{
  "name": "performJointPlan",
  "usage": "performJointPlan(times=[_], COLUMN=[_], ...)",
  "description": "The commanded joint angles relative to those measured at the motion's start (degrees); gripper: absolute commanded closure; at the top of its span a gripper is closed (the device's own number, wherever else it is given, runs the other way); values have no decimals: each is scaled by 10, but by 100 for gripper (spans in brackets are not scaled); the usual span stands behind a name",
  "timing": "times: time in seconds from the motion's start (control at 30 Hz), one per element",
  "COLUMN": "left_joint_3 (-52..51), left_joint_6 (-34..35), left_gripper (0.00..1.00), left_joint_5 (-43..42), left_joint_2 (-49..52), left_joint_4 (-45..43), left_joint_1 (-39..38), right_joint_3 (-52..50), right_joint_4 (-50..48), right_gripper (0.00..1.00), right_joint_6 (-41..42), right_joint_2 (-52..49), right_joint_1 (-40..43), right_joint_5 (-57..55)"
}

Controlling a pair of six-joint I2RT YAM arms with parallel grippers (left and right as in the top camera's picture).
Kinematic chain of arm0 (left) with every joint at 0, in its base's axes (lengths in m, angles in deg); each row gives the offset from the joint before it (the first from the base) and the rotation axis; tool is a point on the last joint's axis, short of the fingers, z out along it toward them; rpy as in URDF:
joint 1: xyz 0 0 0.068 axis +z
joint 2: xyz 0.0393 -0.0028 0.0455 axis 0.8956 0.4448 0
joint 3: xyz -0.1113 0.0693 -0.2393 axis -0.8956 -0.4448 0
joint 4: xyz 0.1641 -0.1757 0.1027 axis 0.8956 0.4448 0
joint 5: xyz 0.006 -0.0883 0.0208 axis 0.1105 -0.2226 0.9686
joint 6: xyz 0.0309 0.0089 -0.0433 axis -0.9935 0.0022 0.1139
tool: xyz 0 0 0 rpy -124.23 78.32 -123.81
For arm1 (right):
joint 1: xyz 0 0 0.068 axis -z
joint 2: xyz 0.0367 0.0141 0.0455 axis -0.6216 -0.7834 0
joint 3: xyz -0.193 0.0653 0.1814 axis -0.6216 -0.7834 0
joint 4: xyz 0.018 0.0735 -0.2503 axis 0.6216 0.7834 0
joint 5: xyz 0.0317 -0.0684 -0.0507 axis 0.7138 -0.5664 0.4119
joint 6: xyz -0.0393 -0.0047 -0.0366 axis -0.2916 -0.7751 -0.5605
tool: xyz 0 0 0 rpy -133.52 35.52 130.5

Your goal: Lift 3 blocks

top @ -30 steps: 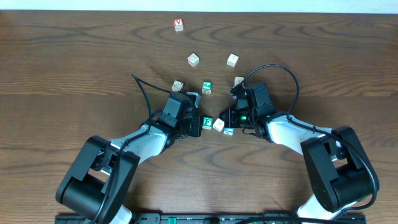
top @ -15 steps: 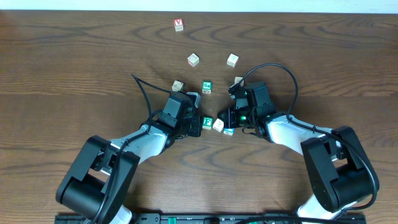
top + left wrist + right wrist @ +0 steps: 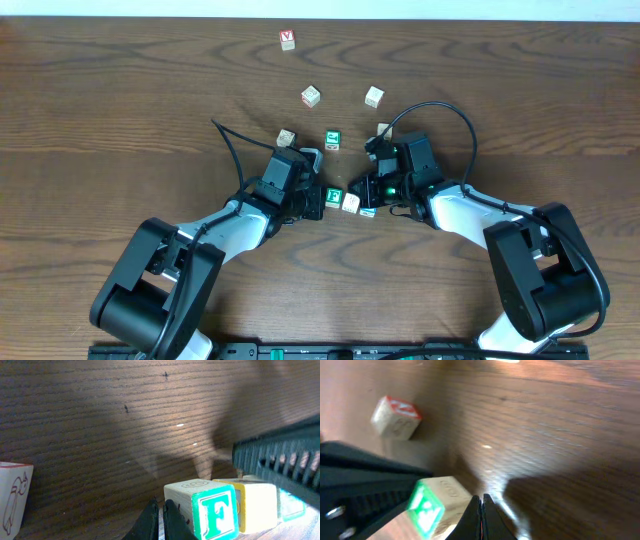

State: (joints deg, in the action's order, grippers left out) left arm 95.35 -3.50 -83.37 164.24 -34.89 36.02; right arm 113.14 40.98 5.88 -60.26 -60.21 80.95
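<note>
Left gripper (image 3: 160, 519) and right gripper (image 3: 481, 510) low over dark wood-grain table (image 3: 120, 100).

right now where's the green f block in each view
Overhead: green F block just below centre.
Left wrist: bottom edge, right of centre.
Right wrist: lower left, blurred.
Shared landmark: oval stamp on its cream top, in both wrist views.
</note>
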Motion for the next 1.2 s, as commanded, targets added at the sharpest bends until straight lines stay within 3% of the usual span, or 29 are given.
performJointPlan(times=[0.0,0.3,0.57,1.17], left_joint_3=[2,2,2,2], left_joint_6=[-10,-27,-53,-64], left_gripper=[93,93,93,93], left_joint_5=[5,6,5,-14], left_joint_2=[7,7,7,7], left_joint_4=[8,24,22,17], left_joint_1=[-2,-2,-2,-2], right_joint_3=[10,15,15,15], right_joint_4=[5,125,271,241], right_gripper=[99,99,99,99], right_joint_6=[56,70,66,55], right_joint_2=[-6,27,30,30], right_joint_1=[28,123,109,46], right_joint_5=[-60,-66,-41,-3])
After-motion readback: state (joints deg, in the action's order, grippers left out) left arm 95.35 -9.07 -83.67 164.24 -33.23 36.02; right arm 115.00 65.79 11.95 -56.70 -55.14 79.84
